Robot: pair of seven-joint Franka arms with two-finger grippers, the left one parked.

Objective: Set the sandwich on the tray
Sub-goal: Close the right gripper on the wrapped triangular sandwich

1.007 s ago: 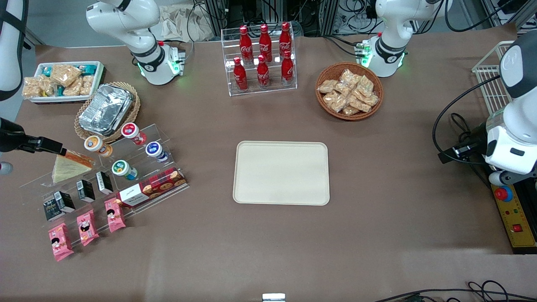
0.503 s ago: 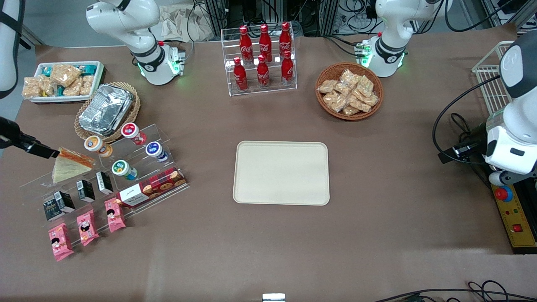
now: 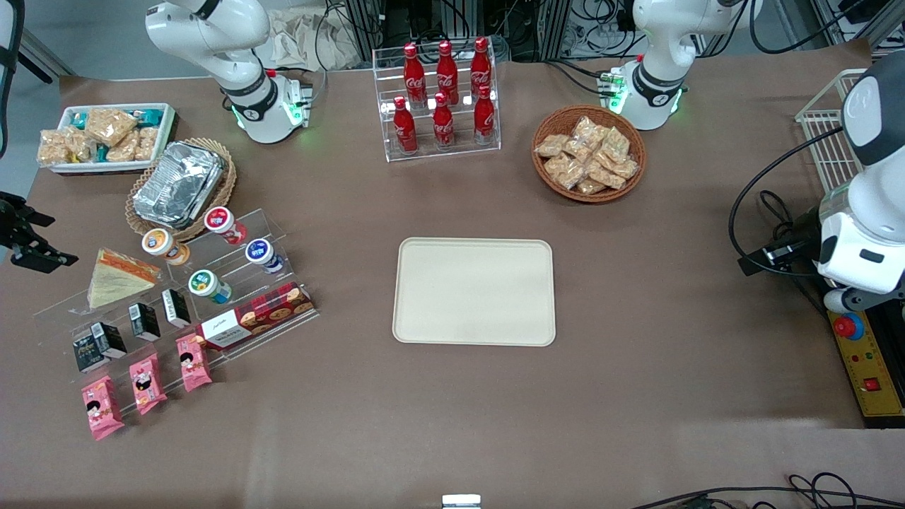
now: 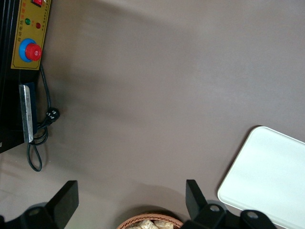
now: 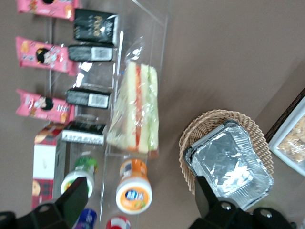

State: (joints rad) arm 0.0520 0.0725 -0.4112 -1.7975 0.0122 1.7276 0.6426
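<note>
Front view: at the working arm's end of the table, the gripper hangs near the table's edge with its two fingers spread apart and nothing between them. Just beside it, but not touching it, the sandwich lies on a clear plastic stand. Small black boxes and pink snack packs sit on the steps nearer the front camera. Little round cups stand close to the sandwich, and a shiny foil box rests in a flat woven basket farther from the camera. The tray lies in the middle of the table, well apart from the sandwich, with nothing on it. In the right wrist view, the sandwich shows its orange-red and green filling, with the foil box near it.
</note>
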